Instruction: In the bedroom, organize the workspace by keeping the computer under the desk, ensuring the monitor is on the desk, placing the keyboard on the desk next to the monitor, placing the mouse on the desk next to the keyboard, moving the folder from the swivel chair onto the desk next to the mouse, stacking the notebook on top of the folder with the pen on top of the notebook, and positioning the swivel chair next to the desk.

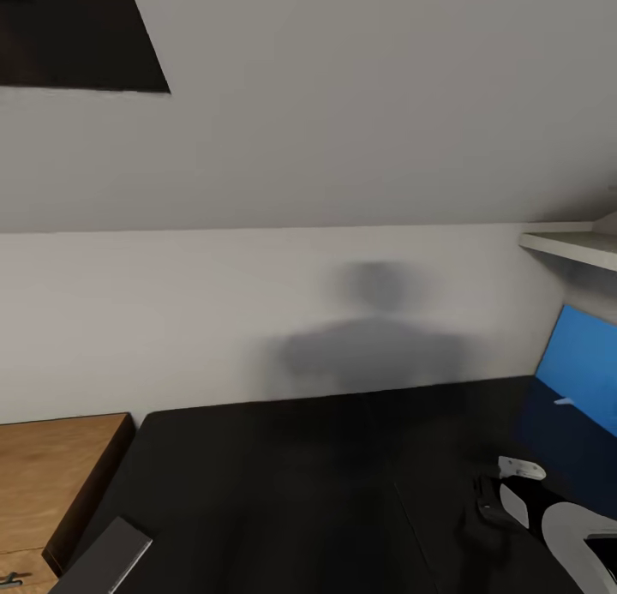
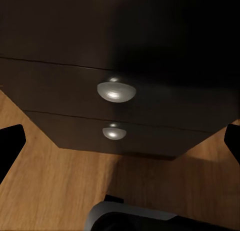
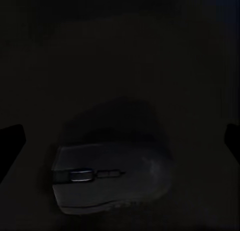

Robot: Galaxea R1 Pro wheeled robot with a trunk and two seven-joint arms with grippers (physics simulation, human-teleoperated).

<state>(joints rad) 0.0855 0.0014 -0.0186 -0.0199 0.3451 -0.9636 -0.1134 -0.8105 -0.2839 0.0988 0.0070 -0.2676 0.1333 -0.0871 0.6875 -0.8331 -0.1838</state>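
Observation:
The desk (image 1: 326, 483) spreads its black top under me, with the monitor's blue screen at the right. A thin grey notebook (image 1: 107, 558) lies at the desk's near left corner. The mouse (image 3: 107, 178), dark with a pale scroll wheel, rests on the desk top just below my right gripper (image 3: 122, 140), which is open with one finger on each side and not touching it. My right arm (image 1: 583, 534) reaches in at the lower right. My left gripper (image 2: 121, 141) is open, facing the desk's black drawer pedestal (image 2: 150, 66) with round silver knobs (image 2: 116, 90).
A light wooden cabinet (image 1: 51, 474) stands against the desk's left side. A white shelf (image 1: 574, 247) juts out above the blue screen. The white wall (image 1: 300, 303) behind the desk carries my shadow. Wooden floor (image 2: 60, 191) lies below the pedestal.

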